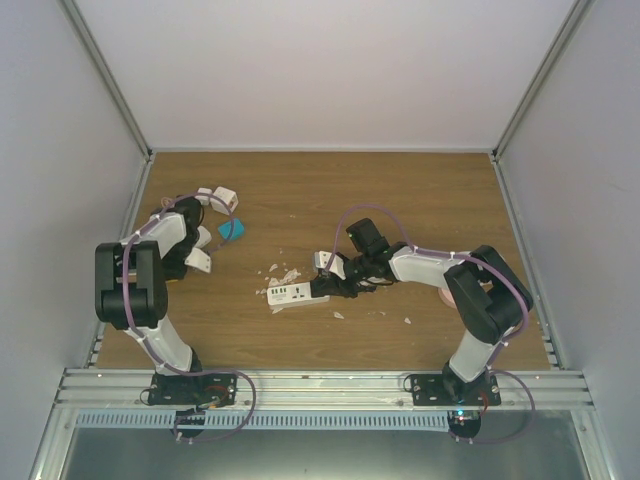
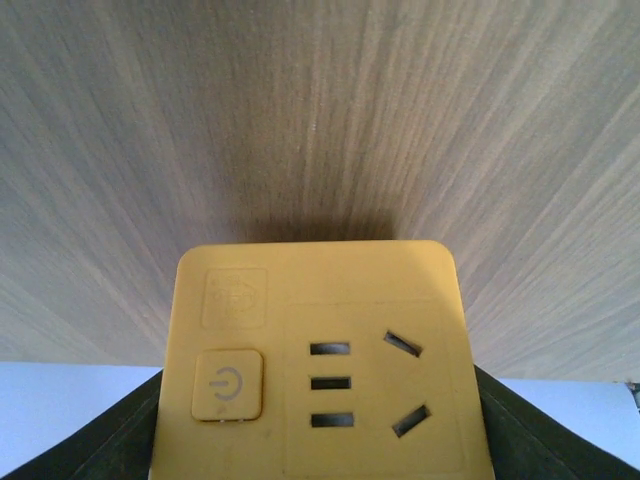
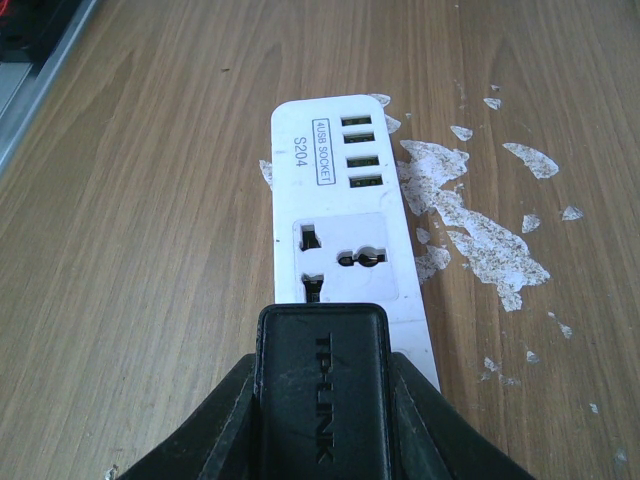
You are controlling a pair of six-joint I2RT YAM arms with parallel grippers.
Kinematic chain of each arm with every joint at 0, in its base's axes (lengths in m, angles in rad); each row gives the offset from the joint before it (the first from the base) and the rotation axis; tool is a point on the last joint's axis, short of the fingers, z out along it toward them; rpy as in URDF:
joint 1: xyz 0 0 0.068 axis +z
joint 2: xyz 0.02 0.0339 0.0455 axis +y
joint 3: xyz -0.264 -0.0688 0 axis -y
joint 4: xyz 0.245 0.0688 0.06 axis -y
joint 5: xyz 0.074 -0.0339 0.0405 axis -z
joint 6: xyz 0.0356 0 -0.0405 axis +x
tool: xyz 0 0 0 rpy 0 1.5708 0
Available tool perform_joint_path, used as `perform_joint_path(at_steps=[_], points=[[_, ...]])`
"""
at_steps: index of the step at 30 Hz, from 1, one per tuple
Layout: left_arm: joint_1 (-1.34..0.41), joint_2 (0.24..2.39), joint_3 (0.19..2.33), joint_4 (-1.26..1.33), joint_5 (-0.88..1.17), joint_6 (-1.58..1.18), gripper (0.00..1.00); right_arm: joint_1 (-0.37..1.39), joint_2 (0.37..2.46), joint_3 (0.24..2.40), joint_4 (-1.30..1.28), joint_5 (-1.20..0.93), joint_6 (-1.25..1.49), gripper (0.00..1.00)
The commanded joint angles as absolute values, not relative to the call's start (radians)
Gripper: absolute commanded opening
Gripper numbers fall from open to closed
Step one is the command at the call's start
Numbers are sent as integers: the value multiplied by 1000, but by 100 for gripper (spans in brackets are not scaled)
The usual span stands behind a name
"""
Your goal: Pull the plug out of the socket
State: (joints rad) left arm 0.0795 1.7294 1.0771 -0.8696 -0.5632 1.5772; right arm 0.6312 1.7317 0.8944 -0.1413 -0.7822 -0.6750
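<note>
A white power strip with USB ports lies on the wooden table, also in the top view. My right gripper is shut on a black TP-LINK plug at the strip's near end; I cannot tell whether its prongs sit in the strip. In the top view the right gripper is at the strip's right end. My left gripper is open around a yellow-faced socket cube with a power button and empty slots, at the far left.
White flecks are stuck to the table beside the strip. A teal object and two small white items lie near the left arm. Grey walls enclose the table and a metal rail runs along the near edge.
</note>
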Motion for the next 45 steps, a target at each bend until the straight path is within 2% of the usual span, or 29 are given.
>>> perform_joint_path(at_steps=[1,5,7,10,18,23,30,37,45], points=[[85,1736,1099,-863,-568,1549,69,641,1738,909,-154,-762,-662,16],[85,1697,1133,-909,-496,1540,81,641,1732,906,-152,-765,-660,17],[86,1666,1141,-924,-452,1537,91,641,1732,907,-152,-764,-661,17],[87,1629,1161,-973,-382,1528,95,641,1727,905,-152,-765,-663,17],[70,1549,1322,-1150,28,1393,95,640,1720,903,-151,-772,-666,17],[-18,1467,1266,-1117,299,1277,95,641,1729,899,-148,-778,-667,17],[-167,1479,1190,-994,567,992,93,641,1743,900,-148,-781,-669,17],[-280,1488,1016,-757,635,815,90,641,1736,896,-141,-776,-670,17],[-369,1560,906,-645,648,762,85,641,1739,897,-140,-785,-669,16]])
